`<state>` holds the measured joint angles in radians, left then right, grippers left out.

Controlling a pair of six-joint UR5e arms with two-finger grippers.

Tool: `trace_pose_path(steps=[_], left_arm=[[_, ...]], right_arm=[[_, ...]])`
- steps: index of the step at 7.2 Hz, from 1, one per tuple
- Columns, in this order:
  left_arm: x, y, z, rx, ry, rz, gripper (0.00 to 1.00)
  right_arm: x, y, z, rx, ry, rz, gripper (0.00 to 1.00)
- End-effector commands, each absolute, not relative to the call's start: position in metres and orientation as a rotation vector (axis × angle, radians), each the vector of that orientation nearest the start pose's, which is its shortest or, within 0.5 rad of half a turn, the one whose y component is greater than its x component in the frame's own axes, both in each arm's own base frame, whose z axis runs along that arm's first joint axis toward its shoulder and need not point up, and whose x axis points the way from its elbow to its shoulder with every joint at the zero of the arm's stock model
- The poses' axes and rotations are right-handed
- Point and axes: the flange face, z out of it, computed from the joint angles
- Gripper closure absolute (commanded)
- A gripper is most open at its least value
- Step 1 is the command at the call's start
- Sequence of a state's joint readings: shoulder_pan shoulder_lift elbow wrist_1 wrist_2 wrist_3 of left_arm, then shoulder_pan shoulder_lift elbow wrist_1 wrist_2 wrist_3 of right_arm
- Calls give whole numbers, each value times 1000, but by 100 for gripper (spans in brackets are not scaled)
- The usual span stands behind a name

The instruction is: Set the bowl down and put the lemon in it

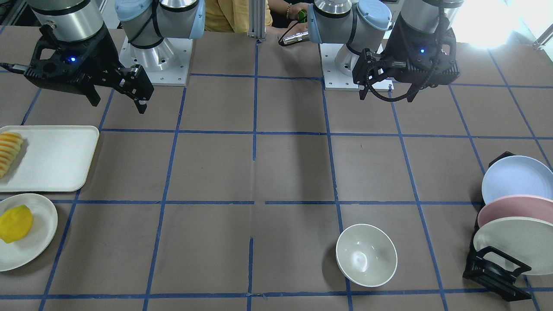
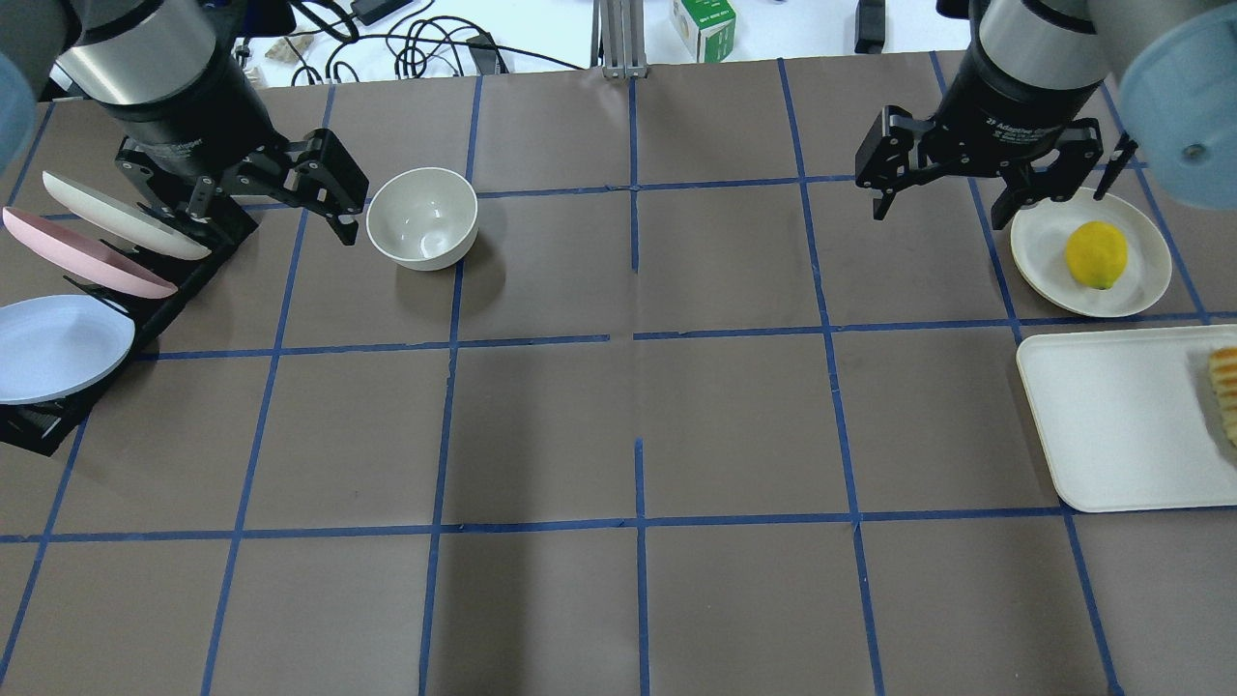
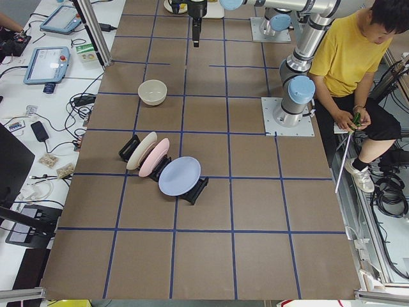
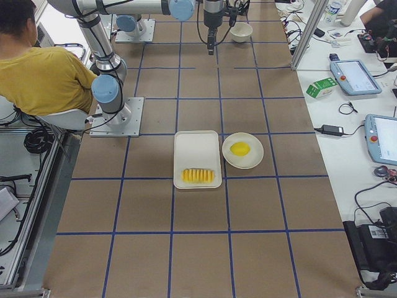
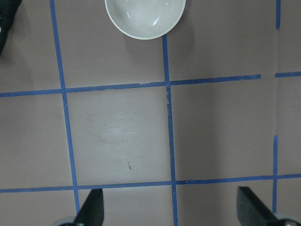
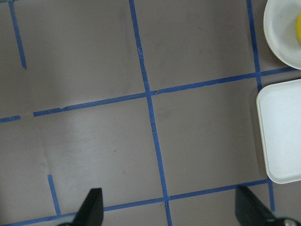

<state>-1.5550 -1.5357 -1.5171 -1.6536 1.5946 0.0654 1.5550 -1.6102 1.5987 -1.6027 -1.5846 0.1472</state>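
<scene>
The off-white bowl (image 2: 422, 217) stands upright and empty on the left half of the table; it also shows in the front view (image 1: 366, 255) and at the top edge of the left wrist view (image 5: 145, 16). My left gripper (image 2: 246, 193) hangs open and empty above the table, between the bowl and the plate rack. The yellow lemon (image 2: 1096, 254) lies on a flat off-white plate (image 2: 1039, 251) at the far right; it also shows in the front view (image 1: 15, 223). My right gripper (image 2: 952, 193) is open and empty, raised just left of that plate.
A white tray (image 2: 1111, 425) with a ridged golden-brown bread (image 2: 1225, 387) lies in front of the lemon's plate. A black rack with blue, pink and cream plates (image 2: 68, 280) stands at the left edge. A person in yellow (image 3: 348, 57) sits behind the robot bases.
</scene>
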Motion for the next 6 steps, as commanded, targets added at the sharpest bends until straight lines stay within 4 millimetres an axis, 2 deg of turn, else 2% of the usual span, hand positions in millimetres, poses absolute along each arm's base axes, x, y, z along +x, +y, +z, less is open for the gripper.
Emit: trace_pose_path(steps=[1,5,6], left_arm=[[-122,-473,524,72,3119,-13,0],[-122,-474,521,69,3113,-3,0],[-121,-484,510,65,3118,25,0]], right_arm=[[125,-480,495,256,3142,-59,0],[118,-484,486,216,3151,-47,0],[112,-489,471,177,3156,-8,0]])
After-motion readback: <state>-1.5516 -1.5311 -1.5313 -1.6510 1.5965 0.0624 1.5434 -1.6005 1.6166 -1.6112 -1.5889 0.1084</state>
